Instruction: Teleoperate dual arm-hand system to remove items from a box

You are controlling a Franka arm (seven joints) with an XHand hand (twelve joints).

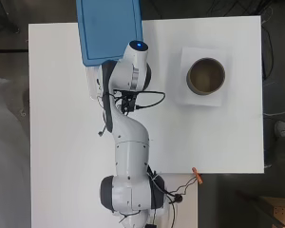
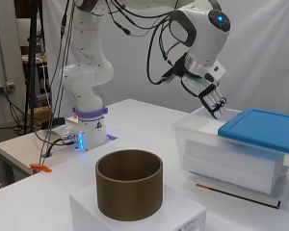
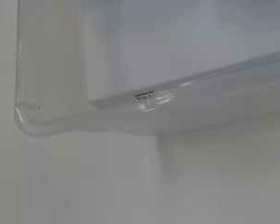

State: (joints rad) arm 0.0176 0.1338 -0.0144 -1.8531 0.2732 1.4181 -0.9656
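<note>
A clear plastic box (image 2: 231, 161) stands at the table's far left in the overhead view, where mostly its lid shows. A blue lid (image 1: 109, 31) (image 2: 262, 127) covers most of it and leaves one end uncovered. White contents show dimly through the clear wall. The hand (image 2: 209, 98) hangs just above the uncovered end, with its fingers pointing down, relaxed and holding nothing. In the overhead view the arm hides the hand. The wrist view shows only a rounded corner of the box's rim (image 3: 84, 119), very close.
A brown round container (image 1: 205, 76) (image 2: 129, 183) stands hollow on a white block (image 1: 203, 99) (image 2: 149, 219) at the table's right. An orange clip (image 1: 196, 175) (image 2: 40, 168) sits at the table's near edge beside cables from the arm's base.
</note>
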